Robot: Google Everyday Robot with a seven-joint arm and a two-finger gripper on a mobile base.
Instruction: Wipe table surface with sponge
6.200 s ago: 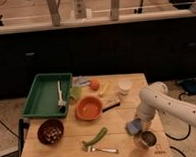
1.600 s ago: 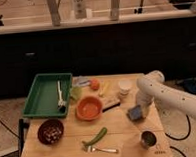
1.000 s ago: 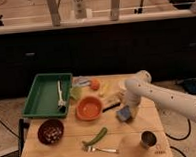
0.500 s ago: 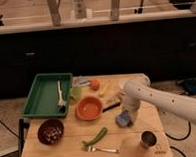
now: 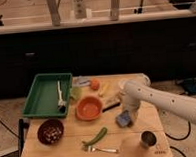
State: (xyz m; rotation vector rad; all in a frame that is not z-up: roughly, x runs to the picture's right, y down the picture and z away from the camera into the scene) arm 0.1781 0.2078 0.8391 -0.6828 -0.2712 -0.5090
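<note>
A wooden desk [image 5: 144, 125] seen from the front and above. The white robot arm [image 5: 163, 101] reaches in from the 3 o'clock side, bending down near the middle right of the desk. Its pincer [image 5: 126, 116] presses down on the sponge [image 5: 124, 119], a small blue-grey pad lying flat on the wood; the pincer appears clamped on it, though the fingers are mostly hidden behind the arm.

Over the last few seconds the sponge has travelled from the 4 o'clock edge, near the metal cup [image 5: 148, 139], inward toward the centre, and in the last half second has stayed still. That reads as wiping under way, with the right part of the desk already covered.

Just at 10 o'clock of the sponge sits the orange bowl [image 5: 89, 107]; a green bean [image 5: 96, 137] and fork [image 5: 103, 149] lie at 7 o'clock. A green tray [image 5: 45, 94] sits at far 9 o'clock, a dark bowl [image 5: 50, 131] in front of it. The next strokes will likely have to steer around these.
</note>
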